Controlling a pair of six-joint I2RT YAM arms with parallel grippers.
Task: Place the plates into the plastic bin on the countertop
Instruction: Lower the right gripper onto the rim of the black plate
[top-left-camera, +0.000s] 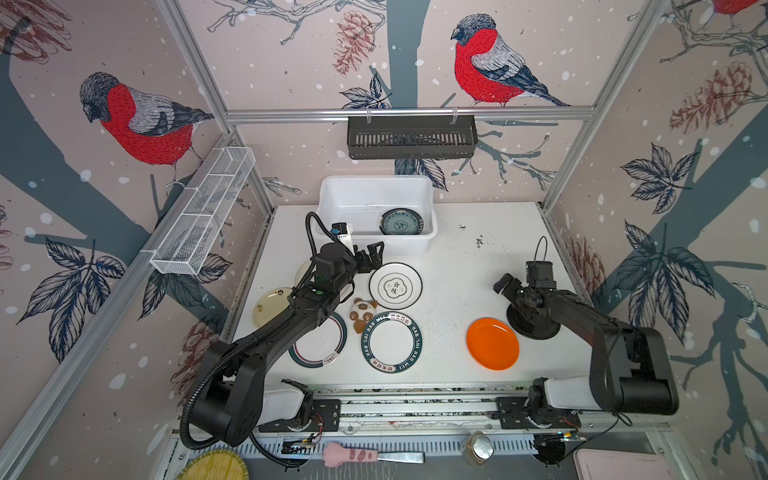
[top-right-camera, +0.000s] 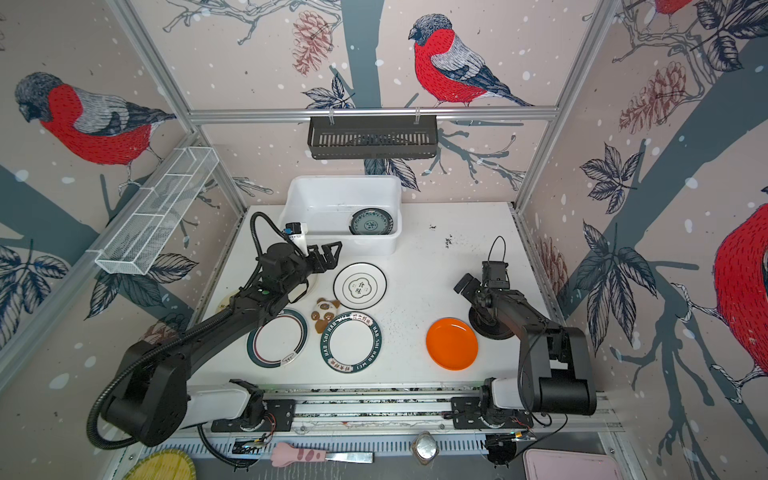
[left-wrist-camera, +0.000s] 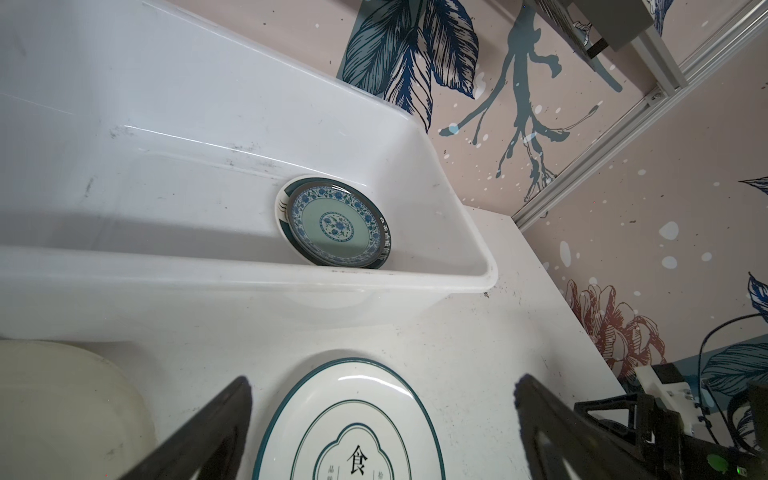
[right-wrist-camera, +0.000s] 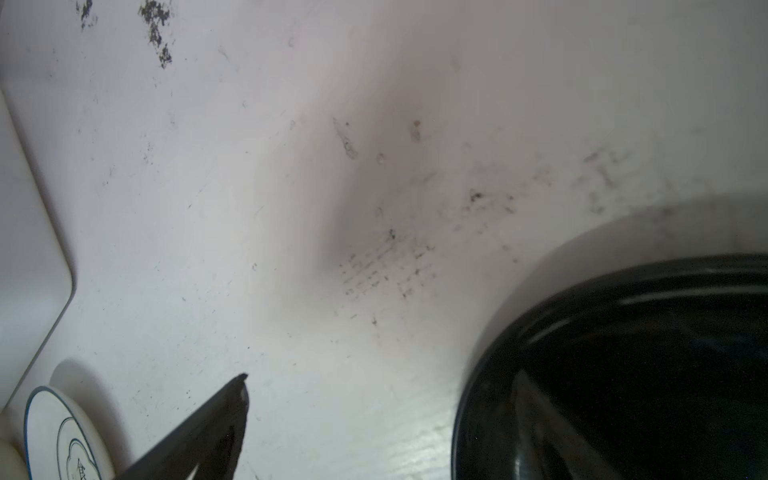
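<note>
The white plastic bin (top-left-camera: 376, 193) (left-wrist-camera: 457, 199) stands at the back of the countertop (top-left-camera: 478, 270). In it a blue-green patterned plate (top-left-camera: 400, 222) (left-wrist-camera: 334, 226) lies on a white one (left-wrist-camera: 282, 203). My left gripper (top-left-camera: 370, 257) (left-wrist-camera: 382, 382) is open and empty, between the bin's front wall and a white plate with characters (top-left-camera: 395, 285) (left-wrist-camera: 349, 424). Green-rimmed plates (top-left-camera: 391, 341) (top-left-camera: 320, 347), an orange plate (top-left-camera: 492, 343) and cream plates (top-left-camera: 270, 305) (left-wrist-camera: 62, 407) lie on the countertop. My right gripper (top-left-camera: 515, 291) (right-wrist-camera: 382, 378) hangs open over the black plate's (right-wrist-camera: 623, 374) edge.
A panda toy (top-left-camera: 363, 313) lies among the plates. A dark slotted basket (top-left-camera: 411, 137) hangs on the back rail and a white wire mesh tray (top-left-camera: 203, 212) on the left rail. A pink-handled knife (top-left-camera: 370, 455) lies below the front rail.
</note>
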